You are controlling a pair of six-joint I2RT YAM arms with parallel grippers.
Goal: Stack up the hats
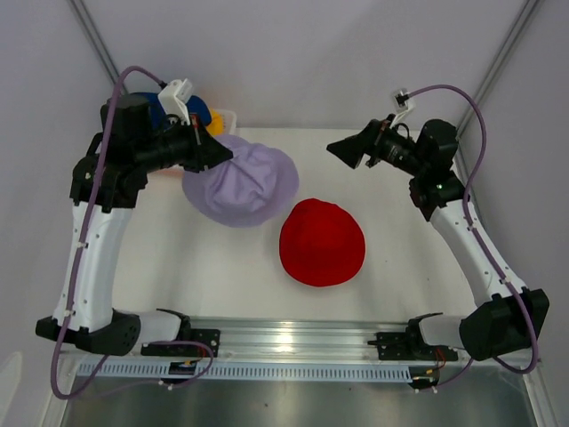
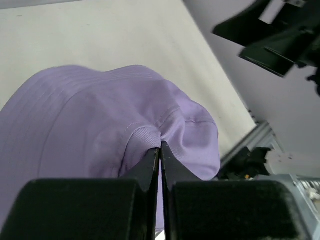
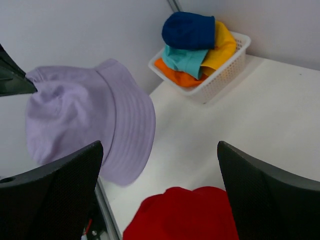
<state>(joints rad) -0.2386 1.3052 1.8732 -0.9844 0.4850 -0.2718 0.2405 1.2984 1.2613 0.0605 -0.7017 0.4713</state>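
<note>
My left gripper (image 1: pixel 227 153) (image 2: pixel 160 145) is shut on a pinch of the lilac hat's (image 1: pixel 244 182) (image 2: pixel 90 115) (image 3: pixel 85 120) crown. The hat hangs lifted off the table at the back left, its brim drooping. A red hat (image 1: pixel 322 242) (image 3: pixel 185 215) lies crown up at the table's middle, to the right of and nearer than the lilac one. My right gripper (image 1: pixel 338 147) (image 3: pixel 159 150) is held open and bare above the table at the back right, pointing level toward the lilac hat.
A white slatted basket (image 3: pixel 220 70) (image 1: pixel 228 116) stands in the back left corner behind the left arm. It holds a dark blue hat (image 3: pixel 187 30), a teal hat (image 3: pixel 182 57), a yellow hat (image 3: pixel 225 45) and an orange hat (image 3: pixel 172 72).
</note>
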